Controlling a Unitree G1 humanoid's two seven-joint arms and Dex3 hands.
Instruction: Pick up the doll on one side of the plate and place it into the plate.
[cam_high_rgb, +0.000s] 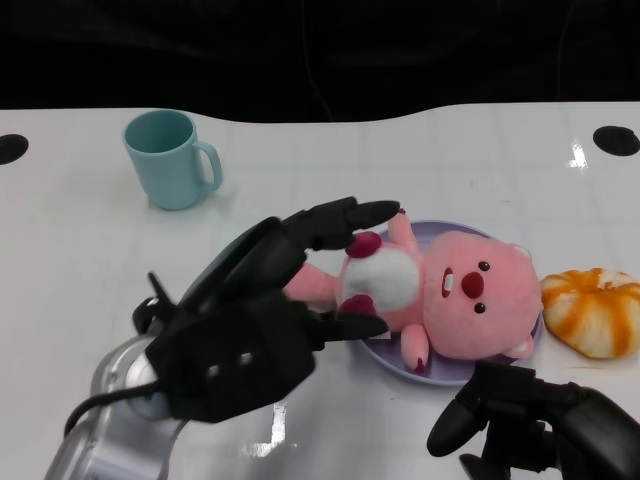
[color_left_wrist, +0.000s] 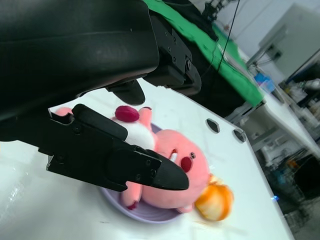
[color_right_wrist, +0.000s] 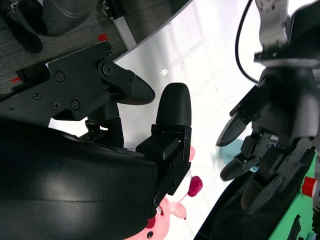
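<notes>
Left hand (cam_high_rgb: 262, 330) reached toward 1 o'clock across the table (cam_high_rgb: 80, 250), its fingers (cam_high_rgb: 340, 218) spread around the doll's lower body: upper fingers arched over the legs near the magenta feet, thumb tip at the white belly's near edge. Whether they pressed the plush or only bracketed it could not be told; the left wrist view showed a gap between finger and fabric, so the hand read as open. The doll (cam_high_rgb: 440, 295) already lay on its back in the lilac plate (cam_high_rgb: 395, 362), long axis running from 9 to 3 o'clock, feet toward the left hand, head toward the orange-and-white toy (cam_high_rgb: 592, 310) just off the plate at 3 o'clock. By that lie, the placing looked done, leaving only withdrawal. Right hand (cam_high_rgb: 520, 415) sat low at 5 o'clock, fingers loosely curled on nothing, nearer the head. A teal mug (cam_high_rgb: 170, 158) stood well apart at 11 o'clock.
</notes>
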